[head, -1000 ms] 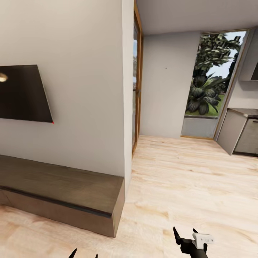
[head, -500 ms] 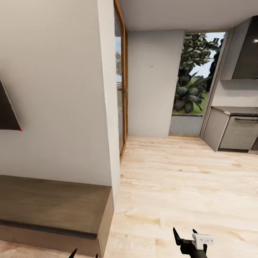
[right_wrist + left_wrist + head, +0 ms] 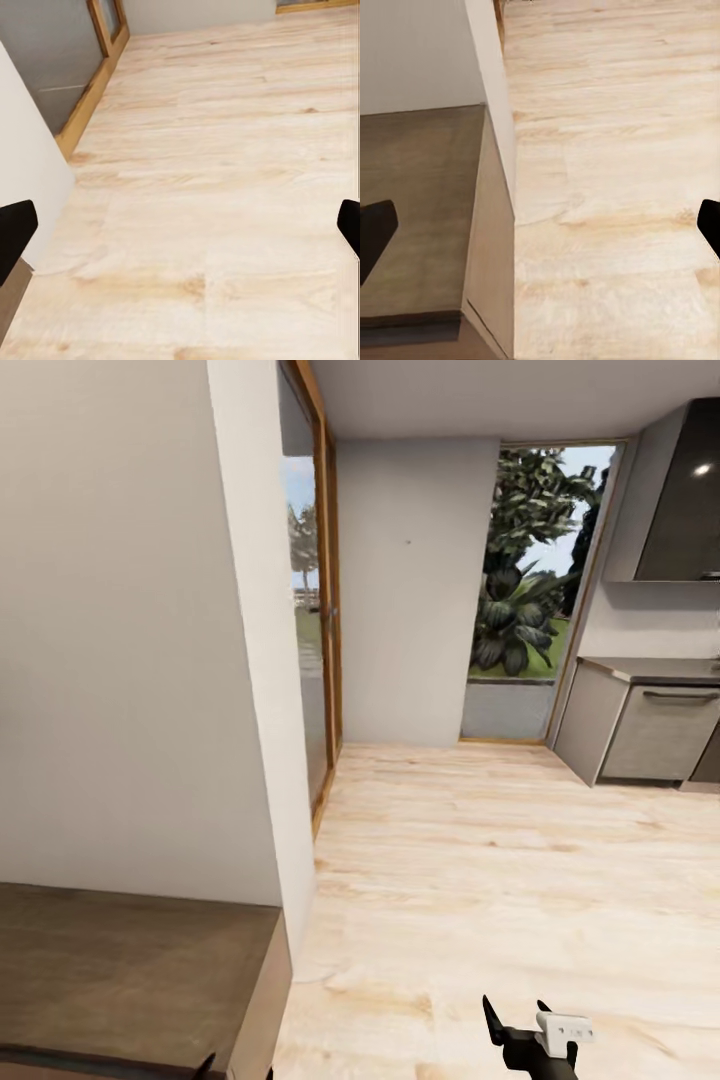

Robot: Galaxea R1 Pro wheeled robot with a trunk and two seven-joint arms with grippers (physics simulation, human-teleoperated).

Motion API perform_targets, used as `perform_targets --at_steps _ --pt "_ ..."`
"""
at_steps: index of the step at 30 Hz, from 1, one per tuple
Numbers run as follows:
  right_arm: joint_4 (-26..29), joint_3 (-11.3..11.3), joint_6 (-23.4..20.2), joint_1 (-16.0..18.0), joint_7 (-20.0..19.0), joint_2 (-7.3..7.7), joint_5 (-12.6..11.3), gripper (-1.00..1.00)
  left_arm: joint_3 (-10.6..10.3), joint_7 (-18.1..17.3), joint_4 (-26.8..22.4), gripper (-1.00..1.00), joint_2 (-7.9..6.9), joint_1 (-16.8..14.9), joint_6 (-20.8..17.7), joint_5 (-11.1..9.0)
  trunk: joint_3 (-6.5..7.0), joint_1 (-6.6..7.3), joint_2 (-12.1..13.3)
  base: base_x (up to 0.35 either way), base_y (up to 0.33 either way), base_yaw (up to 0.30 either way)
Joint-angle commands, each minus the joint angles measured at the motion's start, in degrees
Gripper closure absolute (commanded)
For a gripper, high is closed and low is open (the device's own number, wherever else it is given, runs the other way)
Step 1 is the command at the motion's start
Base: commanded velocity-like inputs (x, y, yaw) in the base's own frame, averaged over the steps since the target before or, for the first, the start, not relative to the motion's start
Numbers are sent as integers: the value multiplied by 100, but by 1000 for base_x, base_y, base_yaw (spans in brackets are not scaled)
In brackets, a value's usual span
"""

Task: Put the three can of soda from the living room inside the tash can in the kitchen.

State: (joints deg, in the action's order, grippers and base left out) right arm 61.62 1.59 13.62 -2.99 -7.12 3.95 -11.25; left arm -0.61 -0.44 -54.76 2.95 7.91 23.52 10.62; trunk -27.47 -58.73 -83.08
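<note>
Both arms sit low at the near edge of the head view. The left gripper [image 3: 237, 1068] and the right gripper [image 3: 517, 1015] have jaws spread wide, empty.

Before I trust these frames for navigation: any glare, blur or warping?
Head view: evenly lit, straight wall edges lean from wide-angle distortion, a small highlight on the dark upper cabinet, soft texture on the bench. Both wrist views: sharp floor, no glare, dark hand tips at the frame edges.
</note>
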Motion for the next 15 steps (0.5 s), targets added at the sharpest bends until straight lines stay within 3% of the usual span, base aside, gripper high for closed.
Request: perform_targets --at_steps 1,15 --pt "-4 0 0 0 0 0 0 -100 0 0 0 -100 -2 0 1 -3 0 0 0 130 -98 -87" --pt "-10 7 0 0 -5 0 0 -100 0 0 0 -100 -4 0 4 -7 43 0 0 22 -17 -201"
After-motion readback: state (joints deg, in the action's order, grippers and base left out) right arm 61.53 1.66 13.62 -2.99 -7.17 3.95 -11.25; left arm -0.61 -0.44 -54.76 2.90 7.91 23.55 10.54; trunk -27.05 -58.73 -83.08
